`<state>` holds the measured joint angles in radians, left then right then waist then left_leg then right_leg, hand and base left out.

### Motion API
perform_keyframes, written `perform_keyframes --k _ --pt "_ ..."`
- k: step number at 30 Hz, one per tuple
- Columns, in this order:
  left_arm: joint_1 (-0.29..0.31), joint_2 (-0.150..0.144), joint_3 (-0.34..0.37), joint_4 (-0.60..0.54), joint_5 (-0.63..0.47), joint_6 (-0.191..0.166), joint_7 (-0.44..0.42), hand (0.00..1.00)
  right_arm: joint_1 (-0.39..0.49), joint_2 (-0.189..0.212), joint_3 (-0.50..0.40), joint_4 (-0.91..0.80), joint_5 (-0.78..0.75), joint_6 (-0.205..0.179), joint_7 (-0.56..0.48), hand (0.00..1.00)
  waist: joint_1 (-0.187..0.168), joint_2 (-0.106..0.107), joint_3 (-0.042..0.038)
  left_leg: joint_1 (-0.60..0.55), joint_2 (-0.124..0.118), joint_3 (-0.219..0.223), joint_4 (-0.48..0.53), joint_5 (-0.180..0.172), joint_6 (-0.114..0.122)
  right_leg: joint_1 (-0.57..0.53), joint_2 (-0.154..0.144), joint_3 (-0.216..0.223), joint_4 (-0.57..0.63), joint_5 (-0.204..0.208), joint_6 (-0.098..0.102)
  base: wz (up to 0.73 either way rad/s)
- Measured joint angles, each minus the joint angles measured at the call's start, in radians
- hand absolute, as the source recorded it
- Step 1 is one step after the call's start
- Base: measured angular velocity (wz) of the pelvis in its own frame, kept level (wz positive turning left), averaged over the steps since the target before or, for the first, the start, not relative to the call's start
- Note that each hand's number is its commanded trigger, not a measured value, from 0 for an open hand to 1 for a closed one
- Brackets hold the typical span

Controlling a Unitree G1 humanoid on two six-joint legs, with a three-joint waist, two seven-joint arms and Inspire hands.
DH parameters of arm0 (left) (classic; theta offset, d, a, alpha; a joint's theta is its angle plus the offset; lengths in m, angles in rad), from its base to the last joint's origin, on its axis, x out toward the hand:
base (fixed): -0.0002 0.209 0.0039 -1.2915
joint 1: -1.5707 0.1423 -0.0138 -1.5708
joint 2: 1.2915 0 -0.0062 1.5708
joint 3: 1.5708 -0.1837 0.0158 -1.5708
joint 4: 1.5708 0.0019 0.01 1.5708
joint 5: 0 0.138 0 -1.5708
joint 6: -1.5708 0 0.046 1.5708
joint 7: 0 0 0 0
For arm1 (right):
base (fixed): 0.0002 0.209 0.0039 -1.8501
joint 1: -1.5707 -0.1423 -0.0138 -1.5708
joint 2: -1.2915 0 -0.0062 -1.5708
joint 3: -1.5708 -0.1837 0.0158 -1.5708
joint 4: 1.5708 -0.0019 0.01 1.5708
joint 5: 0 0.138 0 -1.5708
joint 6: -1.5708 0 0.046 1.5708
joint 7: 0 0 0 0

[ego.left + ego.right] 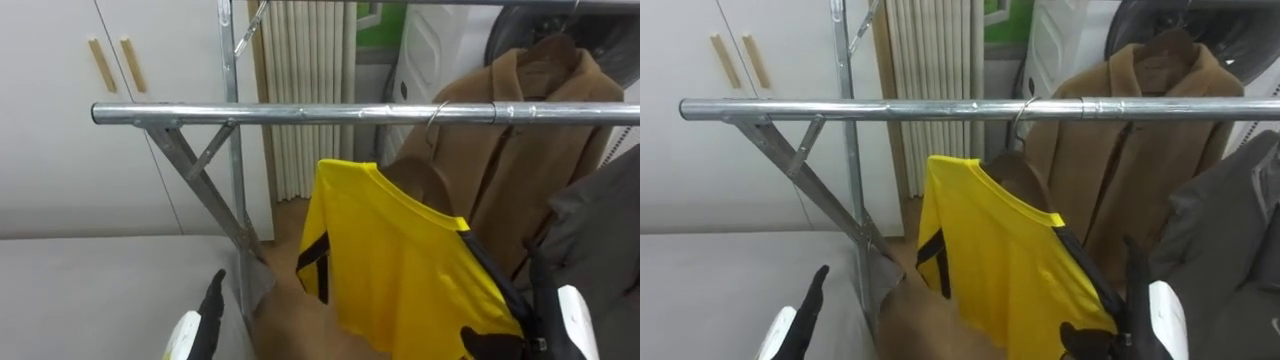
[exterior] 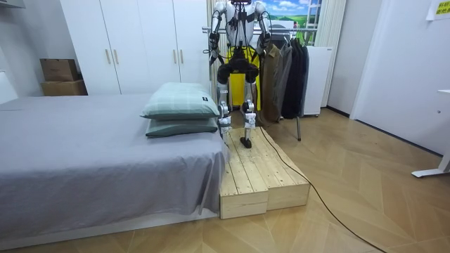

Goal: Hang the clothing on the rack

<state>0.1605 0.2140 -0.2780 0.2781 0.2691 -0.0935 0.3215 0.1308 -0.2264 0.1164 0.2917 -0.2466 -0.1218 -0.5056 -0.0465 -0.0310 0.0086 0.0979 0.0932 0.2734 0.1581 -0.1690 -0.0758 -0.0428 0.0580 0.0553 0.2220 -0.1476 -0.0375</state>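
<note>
A yellow shirt (image 1: 390, 260) with black trim hangs on a hanger whose hook (image 1: 435, 115) sits over the metal rail (image 1: 300, 114). It slopes down steeply to the right. My right hand (image 1: 565, 320) is at the shirt's lower right shoulder, with the thumb (image 1: 1080, 340) curled against the cloth and a finger upright behind it. My left hand (image 1: 195, 330) is low at the left, apart from the shirt, its fingers straight. In the room view I stand on a wooden platform (image 2: 260, 176) facing the rack.
A brown coat (image 1: 530, 140) hangs on another rail farther back, right of the shirt, with a grey garment (image 1: 600, 230) in front of it. The rack's slanted brace (image 1: 200, 190) runs below the front rail's left end. White wardrobe doors (image 1: 60, 120) and a grey bed (image 1: 100, 290) lie left.
</note>
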Motion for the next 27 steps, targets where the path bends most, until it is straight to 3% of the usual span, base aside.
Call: perform_keyframes --k 8,14,16,20,24,27 --pt "0.019 0.0 0.001 -0.001 0.009 0.0 -0.005 0.0 0.015 0.0 0.0 0.001 0.008 -0.003 -0.008 0.0 -0.004 0.011 -0.0064 0.001 0.0 -0.001 0.0 0.0 0.0 0.002 0.0 0.001 -0.001 0.0 0.0 0.0" --pt "0.054 0.001 0.003 0.048 -0.002 -0.002 -0.008 0.0 0.082 0.001 0.001 0.088 0.155 -0.027 0.075 0.0 -0.005 0.013 -0.0072 0.02 0.001 -0.001 -0.002 0.0 0.0 0.031 -0.003 -0.005 -0.018 0.0 0.0 0.03" --pt "0.06 0.003 0.003 0.06 -0.002 -0.003 -0.009 0.0 0.097 0.007 0.002 0.152 0.203 -0.032 0.112 0.0 -0.007 0.013 -0.0054 0.02 0.001 -0.002 -0.007 0.0 0.0 0.03 -0.002 -0.008 -0.019 0.0 0.0 0.02" --pt "0.08 0.003 0.028 0.121 0.008 -0.043 -0.022 0.0 0.095 0.018 -0.013 0.319 0.265 -0.034 0.191 0.0 -0.008 0.011 -0.0033 0.024 0.0 -0.003 -0.014 0.0 0.0 0.034 -0.003 -0.015 -0.022 0.0 0.0 0.03" --pt "0.12 0.003 0.073 0.15 0.007 -0.042 -0.028 0.0 0.11 0.039 -0.031 0.501 0.331 -0.03 0.265 0.0 -0.014 0.008 -0.0004 0.015 0.0 -0.006 -0.015 -0.002 0.001 0.032 -0.004 -0.025 -0.036 0.0 0.001 0.08" --pt "0.115 0.002 0.09 0.206 0.006 -0.062 -0.023 0.0 0.112 0.042 -0.031 0.613 0.362 -0.031 0.321 0.0 -0.006 0.014 -0.0044 0.015 -0.001 -0.015 -0.015 -0.002 0.002 0.032 -0.006 -0.028 -0.035 0.0 0.001 0.0"
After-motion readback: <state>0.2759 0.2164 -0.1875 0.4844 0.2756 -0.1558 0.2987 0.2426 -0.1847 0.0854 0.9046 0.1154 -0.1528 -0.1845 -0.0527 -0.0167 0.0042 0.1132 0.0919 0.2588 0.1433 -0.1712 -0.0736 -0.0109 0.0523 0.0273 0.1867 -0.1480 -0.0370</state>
